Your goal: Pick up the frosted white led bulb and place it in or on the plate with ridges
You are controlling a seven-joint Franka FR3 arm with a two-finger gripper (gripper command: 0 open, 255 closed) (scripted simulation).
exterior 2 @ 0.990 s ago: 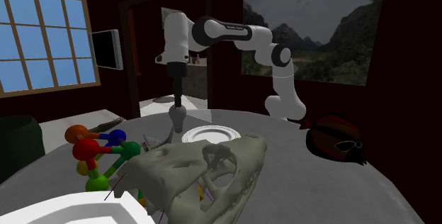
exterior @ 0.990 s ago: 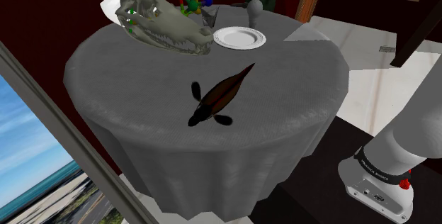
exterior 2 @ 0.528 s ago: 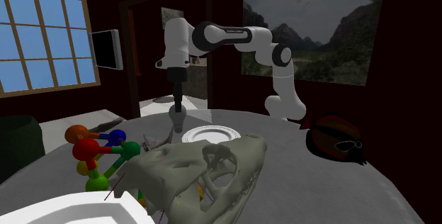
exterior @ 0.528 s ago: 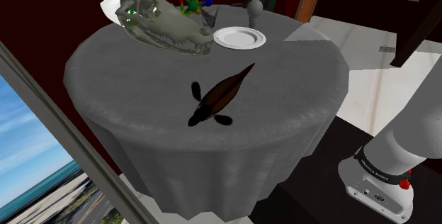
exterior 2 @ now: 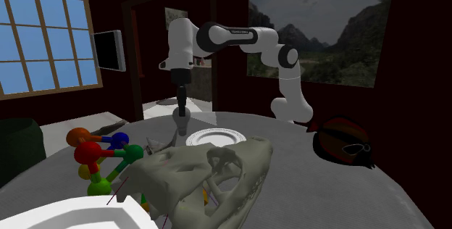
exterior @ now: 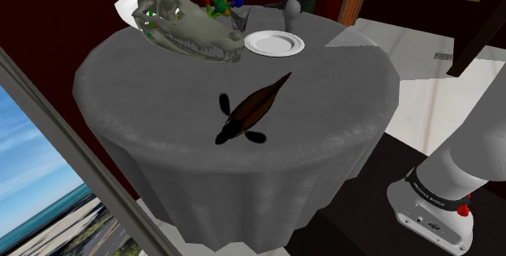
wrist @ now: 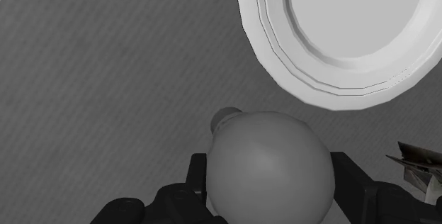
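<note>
The claw (wrist: pixel 273 169) clasps the grey bulb (wrist: pixel 263 148) by its globe, just beside the white ridged plate (wrist: pixel 283 74) over the table (wrist: pixel 106 81).

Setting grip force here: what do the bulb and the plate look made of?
Bulb: plain grey, matte, with soft shading and no sharp glint; frosted glass or plastic, the look leaves it open. Plate: plain white, smooth, with stepped rings on its rim; perhaps ceramic or moulded plastic, no sign settles it.
</note>
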